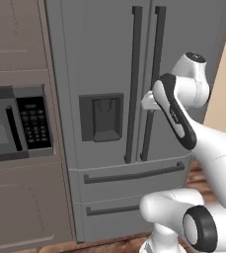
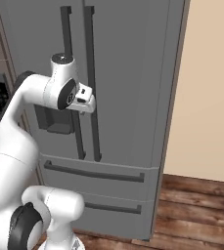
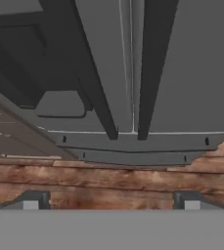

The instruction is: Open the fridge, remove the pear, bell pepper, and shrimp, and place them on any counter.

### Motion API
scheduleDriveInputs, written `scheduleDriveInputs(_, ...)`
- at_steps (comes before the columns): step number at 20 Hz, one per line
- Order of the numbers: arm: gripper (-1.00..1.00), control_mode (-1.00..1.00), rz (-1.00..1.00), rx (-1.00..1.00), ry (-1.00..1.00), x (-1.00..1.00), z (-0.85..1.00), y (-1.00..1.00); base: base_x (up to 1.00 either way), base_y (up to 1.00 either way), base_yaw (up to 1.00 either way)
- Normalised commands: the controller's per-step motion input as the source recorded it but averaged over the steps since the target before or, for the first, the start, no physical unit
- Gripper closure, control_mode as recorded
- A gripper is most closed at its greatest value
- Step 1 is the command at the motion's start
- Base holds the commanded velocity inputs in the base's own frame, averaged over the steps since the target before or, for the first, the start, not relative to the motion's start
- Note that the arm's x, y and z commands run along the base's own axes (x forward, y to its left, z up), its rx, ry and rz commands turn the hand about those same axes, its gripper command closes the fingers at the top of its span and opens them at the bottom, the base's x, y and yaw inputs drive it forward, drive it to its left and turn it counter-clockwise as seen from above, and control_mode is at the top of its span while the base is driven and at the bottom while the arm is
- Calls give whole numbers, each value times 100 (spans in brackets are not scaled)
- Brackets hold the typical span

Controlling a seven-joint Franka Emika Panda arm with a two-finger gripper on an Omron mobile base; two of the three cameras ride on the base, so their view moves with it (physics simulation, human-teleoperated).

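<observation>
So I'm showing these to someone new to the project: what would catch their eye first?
The tall grey steel French-door fridge dominates, both doors shut, its two dark vertical bar handles side by side at the centre seam. The white arm's open pincer hangs close in front of those handles. To the fridge's left sits a grey microwave with a keypad.

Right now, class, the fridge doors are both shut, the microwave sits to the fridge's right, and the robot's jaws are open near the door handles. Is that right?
One detail is wrong: the microwave sits to the left of the fridge, not its right, as the left base view shows. The rest holds: both doors are shut, and the gripper has its jaws open near the door handles.
</observation>
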Motion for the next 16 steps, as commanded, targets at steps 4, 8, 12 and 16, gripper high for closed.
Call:
scheduleDriveInputs(4,-100,-100,0,10,-10,-4,0,-30,0,0,0)
scheduleDriveInputs(8,-100,-100,0,5,-9,-1,0,-1,0,0,0)
scheduleDriveInputs(12,-100,-100,0,0,-5,4,28,0,0,0,0)
scheduleDriveInputs(16,-100,-100,0,0,0,35,47,1,0,0,0)
